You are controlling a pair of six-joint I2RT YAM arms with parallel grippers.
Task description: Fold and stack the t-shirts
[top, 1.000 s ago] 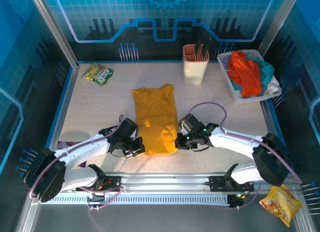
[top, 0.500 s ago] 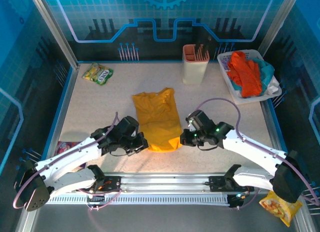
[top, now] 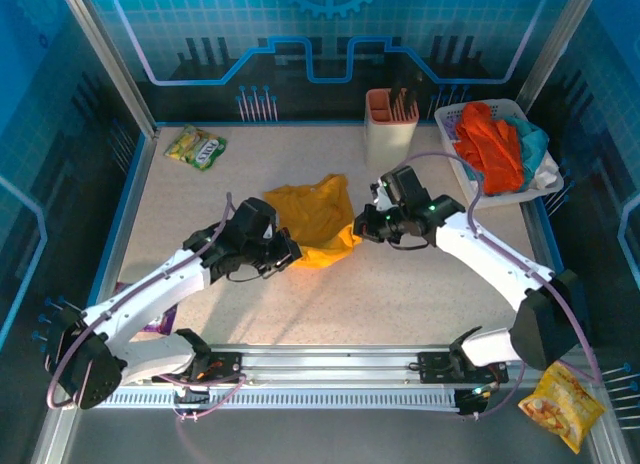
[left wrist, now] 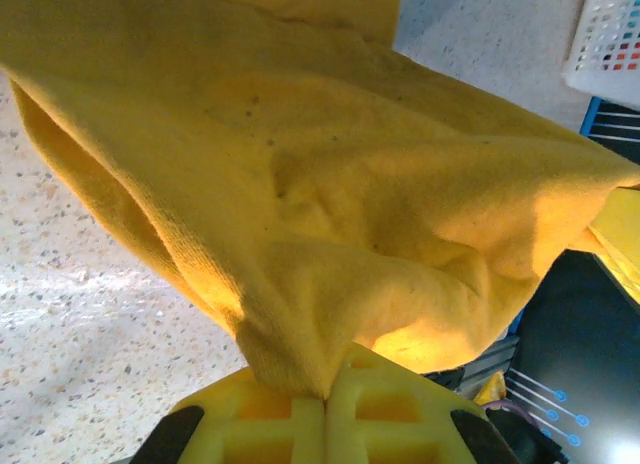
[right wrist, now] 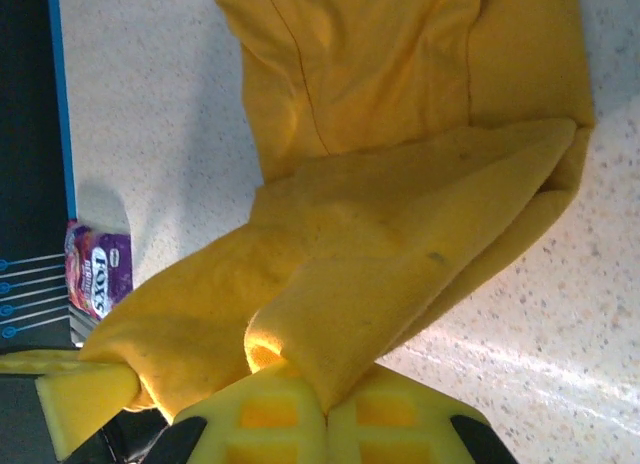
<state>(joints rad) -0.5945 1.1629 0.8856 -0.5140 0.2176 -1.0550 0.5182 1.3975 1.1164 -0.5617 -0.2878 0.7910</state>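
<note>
Hem of yellow tee (top: 315, 219) has been carried farther back.

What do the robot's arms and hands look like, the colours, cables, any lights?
The left arm and right arm have white shells with black joints and black shoulder housings. A thin lilac cable loops along each. The left hand and right hand are black, with small green lights near the right one. Their fingers are bright yellow, moulded with square recesses.
</note>
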